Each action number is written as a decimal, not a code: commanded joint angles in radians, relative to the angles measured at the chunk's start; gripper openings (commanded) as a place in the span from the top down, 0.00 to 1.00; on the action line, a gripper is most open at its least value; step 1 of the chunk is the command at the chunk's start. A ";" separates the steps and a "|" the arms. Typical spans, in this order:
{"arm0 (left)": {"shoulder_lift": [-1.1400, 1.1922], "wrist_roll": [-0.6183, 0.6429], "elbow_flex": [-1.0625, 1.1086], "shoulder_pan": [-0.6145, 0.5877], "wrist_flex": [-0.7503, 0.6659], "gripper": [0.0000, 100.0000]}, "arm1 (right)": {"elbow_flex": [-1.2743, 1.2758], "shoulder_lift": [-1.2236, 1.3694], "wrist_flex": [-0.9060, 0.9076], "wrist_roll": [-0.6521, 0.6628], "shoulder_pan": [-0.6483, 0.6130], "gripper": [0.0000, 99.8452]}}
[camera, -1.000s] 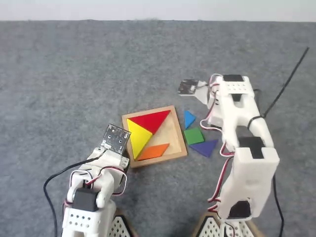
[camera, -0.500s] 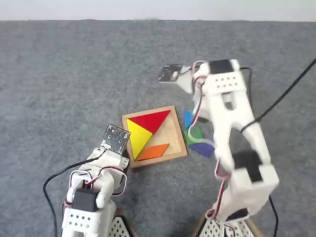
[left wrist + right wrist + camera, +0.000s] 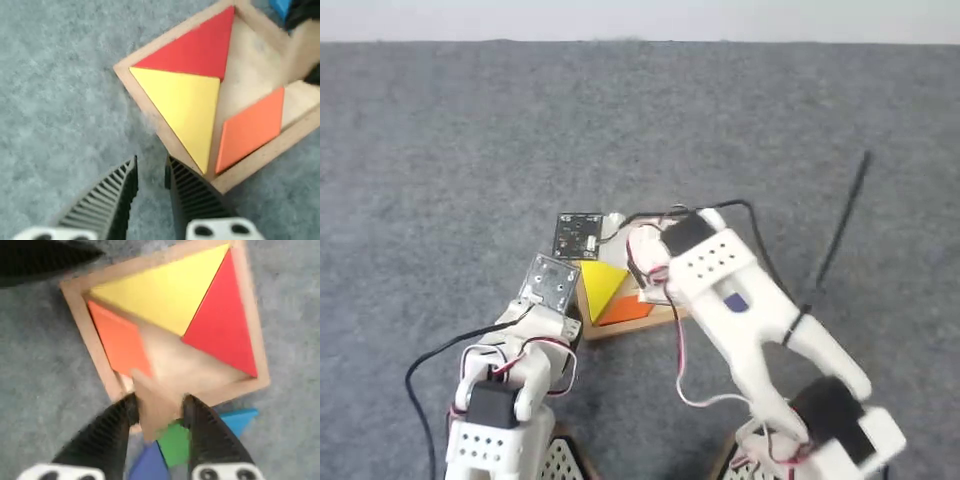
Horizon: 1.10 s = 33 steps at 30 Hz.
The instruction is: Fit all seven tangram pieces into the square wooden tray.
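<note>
Just short of the tray, left tool (image 3: 150, 167): hung over the grey surface (image 3: 470, 130), its fingers a narrow slit apart with nothing between them.
Tray (image 3: 260, 158): square, pale wood with a raised rim, flat on the surface just beyond that tool.
Inside the tray: a red triangle (image 3: 195, 47) and a yellow triangle (image 3: 182, 105) met along one edge. An orange parallelogram (image 3: 250, 131) lay against a rim, beside the yellow. The rest was bare wood.
Right tool (image 3: 160, 401): sat over the tray's rim by the orange piece, fingers closed on a tan piece (image 3: 155, 412).
Tan piece: blurred, its outline hard to make out. Whether it touched the tray could not be told.
Outside the tray: a green piece (image 3: 172, 442), a blue piece (image 3: 240, 417) and an indigo piece (image 3: 147, 465) lay close together on the surface, just beside the rim.
Right arm (image 3: 720, 280): in the high view it lay across the tray, covering all but the yellow and orange.
</note>
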 commanded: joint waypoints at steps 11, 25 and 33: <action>0.003 0.012 -0.007 0.002 0.005 0.91 | -0.370 0.389 0.027 -0.061 -0.047 0.93; 0.003 0.012 -0.007 0.002 0.005 0.91 | -0.368 0.397 0.108 -0.029 -0.077 0.83; 0.003 0.012 -0.007 0.002 0.005 0.91 | -0.371 0.395 0.070 -0.021 -0.085 0.78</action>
